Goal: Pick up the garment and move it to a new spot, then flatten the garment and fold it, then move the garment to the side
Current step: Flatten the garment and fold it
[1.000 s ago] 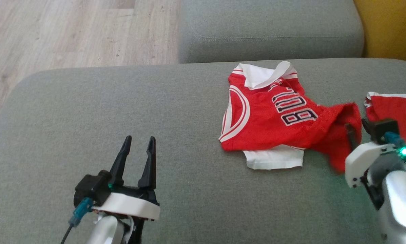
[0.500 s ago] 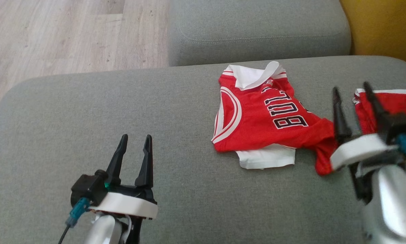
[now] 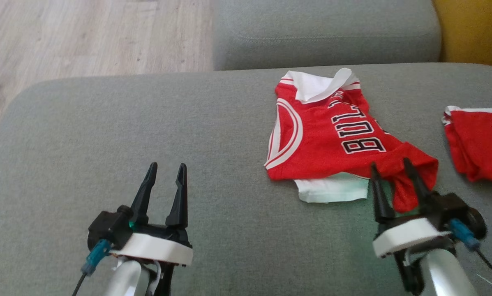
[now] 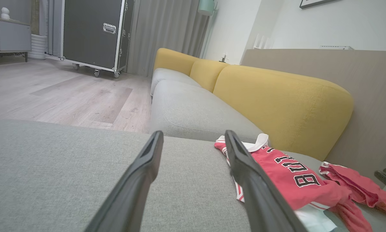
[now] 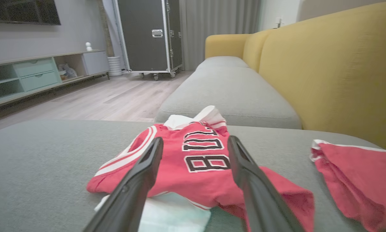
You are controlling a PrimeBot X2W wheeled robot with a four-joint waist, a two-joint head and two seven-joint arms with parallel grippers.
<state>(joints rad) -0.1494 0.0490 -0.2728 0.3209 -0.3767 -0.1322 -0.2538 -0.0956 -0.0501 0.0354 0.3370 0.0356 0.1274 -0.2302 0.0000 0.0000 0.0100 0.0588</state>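
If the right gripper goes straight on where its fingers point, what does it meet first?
Likely the red jersey: its crumpled near edge lies just ahead of the right gripper; height over it is unclear.

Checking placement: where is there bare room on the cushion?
Free: the cushion from its left edge to the jersey, beyond the left hand. Crowded: right side, with jersey, right hand and red cloth close together.
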